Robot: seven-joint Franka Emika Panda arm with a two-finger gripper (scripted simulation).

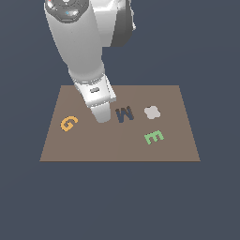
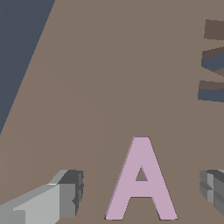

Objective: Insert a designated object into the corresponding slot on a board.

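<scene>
In the wrist view the pale lilac-pink letter "A" point(image 2: 141, 188) lies flat on the brown board point(image 2: 113, 78). My gripper point(image 2: 142, 192) is open around it, with one grey finger point(image 2: 65, 197) on one side and the other finger point(image 2: 214, 190) on the opposite side. Bare board shows between each finger and the letter. In the exterior view the gripper point(image 1: 102, 119) is down at the board point(image 1: 117, 147), just to the exterior view's left of the navy "M", and it hides the "A". No dark "A"-shaped slot shows in either view.
On the board lie an orange "G" point(image 1: 68, 123) at the exterior view's left, a dark navy "M" point(image 1: 124, 114) in the middle, a pale beige blob shape point(image 1: 152, 112) and a green "E" point(image 1: 153, 137) at the right. The "M" point(image 2: 213, 61) also shows at the wrist view's edge.
</scene>
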